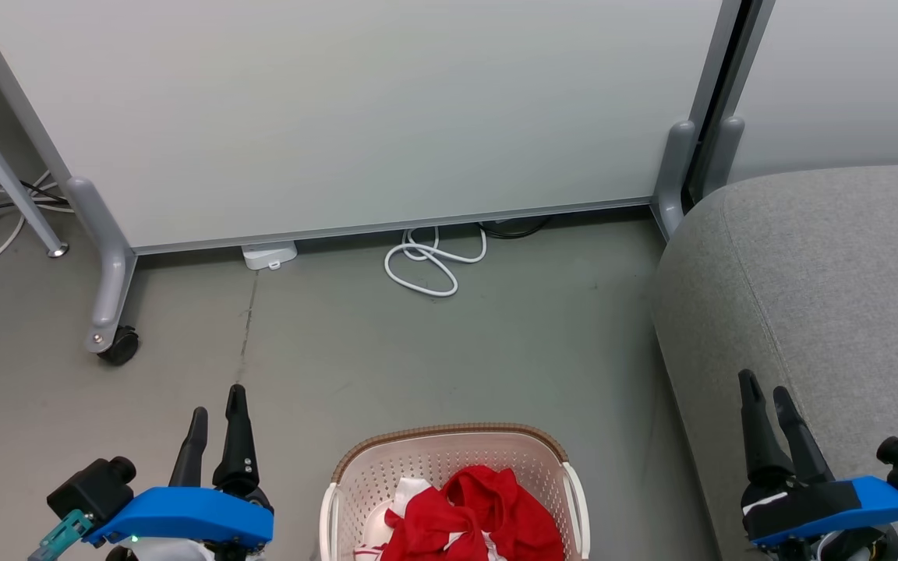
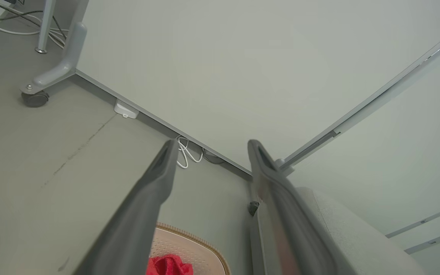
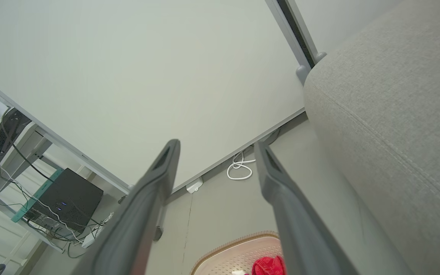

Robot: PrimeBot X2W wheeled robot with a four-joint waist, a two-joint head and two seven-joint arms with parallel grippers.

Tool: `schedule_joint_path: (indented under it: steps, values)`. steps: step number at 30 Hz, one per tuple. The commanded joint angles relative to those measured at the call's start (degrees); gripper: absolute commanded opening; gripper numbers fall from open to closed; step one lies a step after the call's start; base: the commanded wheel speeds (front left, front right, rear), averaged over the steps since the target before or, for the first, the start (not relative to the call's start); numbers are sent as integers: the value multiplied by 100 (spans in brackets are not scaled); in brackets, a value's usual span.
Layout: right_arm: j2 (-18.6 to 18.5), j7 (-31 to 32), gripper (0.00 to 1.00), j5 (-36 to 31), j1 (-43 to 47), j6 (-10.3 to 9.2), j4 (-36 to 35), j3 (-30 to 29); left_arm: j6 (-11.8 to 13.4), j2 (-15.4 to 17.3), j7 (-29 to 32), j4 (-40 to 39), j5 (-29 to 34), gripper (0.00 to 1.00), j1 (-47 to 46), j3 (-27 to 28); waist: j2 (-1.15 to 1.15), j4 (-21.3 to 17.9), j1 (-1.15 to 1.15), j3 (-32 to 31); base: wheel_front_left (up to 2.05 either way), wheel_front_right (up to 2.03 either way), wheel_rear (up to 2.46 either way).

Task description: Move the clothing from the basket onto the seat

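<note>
Both pairs of jaws stand apart, empty; red clothing (image 1: 472, 514) lies heaped in the basket (image 1: 449, 431).

Left gripper (image 1: 217, 399) and right gripper (image 1: 765, 386) hover, fingers parted, empty

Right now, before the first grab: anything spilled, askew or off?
Nothing serious. The clothing sits bunched inside the basket, which stands upright beside the seat; nothing hangs over the rim that shows. Only oddity: a loose white cable coiled on the floor at the foot of the partition, apart from the basket.
</note>
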Motion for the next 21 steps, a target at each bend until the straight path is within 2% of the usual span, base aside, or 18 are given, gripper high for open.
schedule_joint_path:
  steps: [1, 21]
  values:
    - [-39, -65, 100, -221, -33, 15, -87, 17, 18, 53, -63, -85, 213, 100, -139, -29, 0, 5, 0, 2, 0, 0, 0]
    - [-45, -316, 100, -1537, -36, 16, -78, 91, 20, 82, -377, -22, 1519, 100, -145, -110, 0, 6, 0, 57, 0, 0, 0]
